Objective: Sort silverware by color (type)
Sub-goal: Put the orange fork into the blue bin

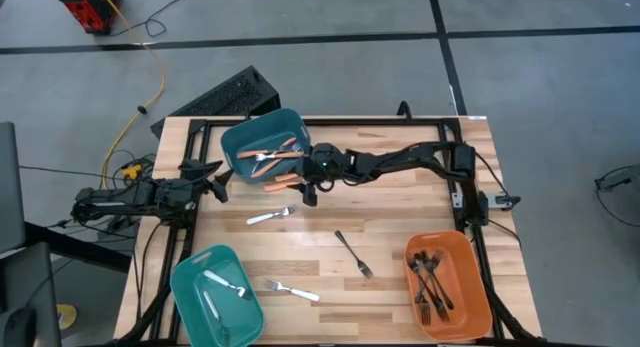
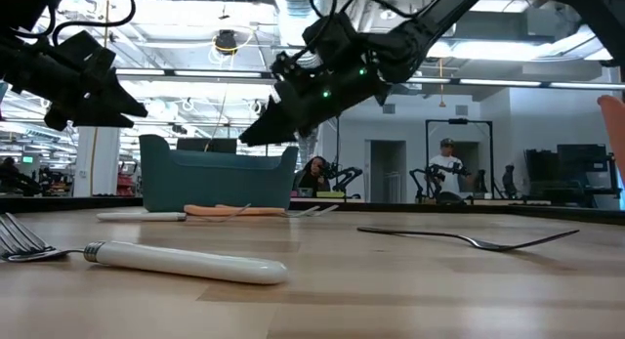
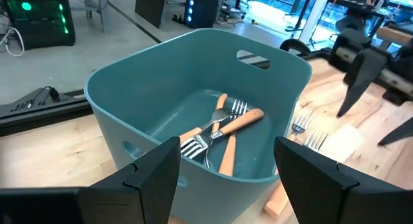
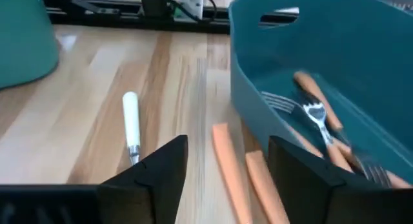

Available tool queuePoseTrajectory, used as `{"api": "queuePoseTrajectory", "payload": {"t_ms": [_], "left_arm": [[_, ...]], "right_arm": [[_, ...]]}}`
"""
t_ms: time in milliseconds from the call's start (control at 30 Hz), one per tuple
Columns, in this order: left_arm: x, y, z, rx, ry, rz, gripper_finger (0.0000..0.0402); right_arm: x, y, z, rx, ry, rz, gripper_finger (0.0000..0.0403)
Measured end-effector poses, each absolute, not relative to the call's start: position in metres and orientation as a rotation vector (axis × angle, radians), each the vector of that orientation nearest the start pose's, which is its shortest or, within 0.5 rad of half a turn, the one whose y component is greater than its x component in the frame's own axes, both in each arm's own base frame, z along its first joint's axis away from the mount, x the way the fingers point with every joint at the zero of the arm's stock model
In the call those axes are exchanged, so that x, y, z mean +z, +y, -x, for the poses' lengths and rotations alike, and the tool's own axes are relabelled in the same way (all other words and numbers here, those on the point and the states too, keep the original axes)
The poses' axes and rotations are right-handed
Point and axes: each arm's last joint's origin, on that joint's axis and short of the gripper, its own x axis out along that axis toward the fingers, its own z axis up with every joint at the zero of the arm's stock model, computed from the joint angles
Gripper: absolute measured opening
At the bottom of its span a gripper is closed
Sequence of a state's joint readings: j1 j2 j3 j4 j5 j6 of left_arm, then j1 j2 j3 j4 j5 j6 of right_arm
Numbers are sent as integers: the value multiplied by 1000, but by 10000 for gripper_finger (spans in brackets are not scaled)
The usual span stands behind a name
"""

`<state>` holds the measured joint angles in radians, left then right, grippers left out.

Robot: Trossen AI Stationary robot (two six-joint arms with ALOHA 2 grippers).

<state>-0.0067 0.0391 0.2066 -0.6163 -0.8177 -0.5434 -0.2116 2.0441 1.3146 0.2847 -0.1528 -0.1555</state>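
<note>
Orange-handled forks (image 1: 268, 155) lie in the teal bin (image 1: 240, 137) at the table's far side. Two more orange-handled forks (image 4: 227, 161) rest flat on the table beside that bin's wall. My right gripper (image 4: 227, 146) hangs open just above them, touching nothing; in the low view it (image 2: 262, 132) is clear of the table. Two white-handled forks (image 1: 270, 217) (image 1: 292, 290) and a black fork (image 1: 353, 253) lie loose on the table. My left gripper (image 3: 227, 143) waits open at the table's left edge, facing the teal bin.
A second teal bin (image 1: 190, 287) at the near left corner holds a white fork. An orange bin (image 1: 470, 287) at the near right holds black forks. Bare wood lies between the loose forks in the table's middle.
</note>
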Motion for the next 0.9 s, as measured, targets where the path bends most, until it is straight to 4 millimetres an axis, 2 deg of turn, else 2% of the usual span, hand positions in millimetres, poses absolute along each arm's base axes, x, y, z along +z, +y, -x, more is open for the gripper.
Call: {"api": "queuePoseTrajectory", "payload": {"t_ms": [167, 333, 400, 567, 900], "left_arm": [[176, 21, -67, 885, 193, 321, 235], [176, 21, -67, 885, 193, 321, 235], [176, 21, -67, 885, 193, 321, 235], [176, 21, -67, 886, 193, 321, 235], [176, 21, -67, 892, 190, 321, 235]], "right_arm": [[161, -95, -443, -29, 478, 65, 241], [131, -97, -444, -28, 552, 46, 240], [126, -98, -445, -39, 560, 38, 240], [118, -105, -444, -71, 577, 21, 240], [119, -116, -441, -96, 576, 14, 240]]}}
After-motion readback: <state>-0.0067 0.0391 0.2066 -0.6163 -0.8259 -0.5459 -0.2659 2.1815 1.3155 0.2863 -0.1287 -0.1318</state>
